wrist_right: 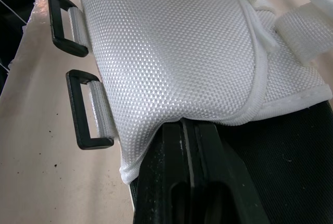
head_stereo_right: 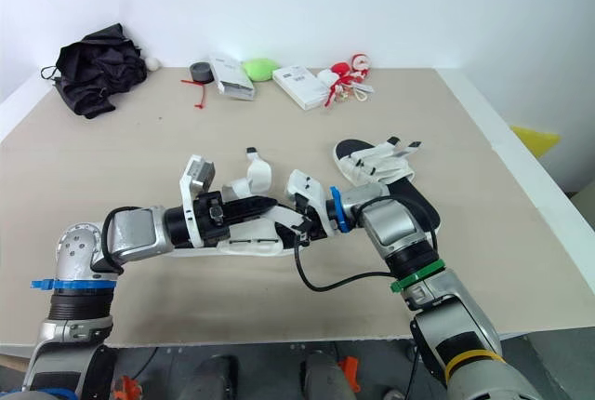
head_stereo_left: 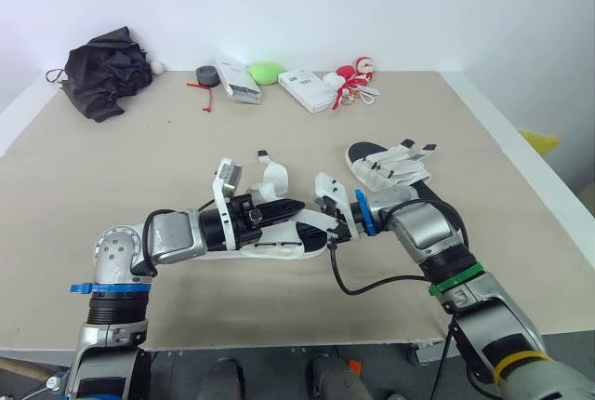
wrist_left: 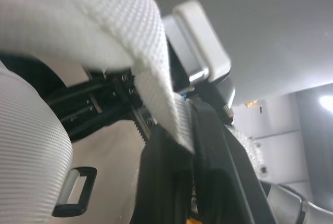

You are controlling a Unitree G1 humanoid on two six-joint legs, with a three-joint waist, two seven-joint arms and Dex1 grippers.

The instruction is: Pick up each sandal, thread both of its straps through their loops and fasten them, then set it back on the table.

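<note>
Now left gripper (head_stereo_left: 294,208) fingers shut on white strap (wrist_left: 151,52); right gripper (head_stereo_left: 335,229) clamped on mesh flap (wrist_right: 171,47) edge, two black loops (wrist_right: 86,112) just beside. Sandal (head_stereo_left: 270,244) spans both grippers, long axis left-right, over table (head_stereo_left: 139,158) middle; lifted or resting, cannot tell. Strap likely must cross toward loops. Second sandal (head_stereo_left: 395,169) beyond right arm; white wall (head_stereo_left: 418,0) behind.

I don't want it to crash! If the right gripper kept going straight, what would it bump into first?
The white woven flap of the near black-and-white sandal; the right gripper seems to pinch it, with the left gripper likely just beyond.
</note>
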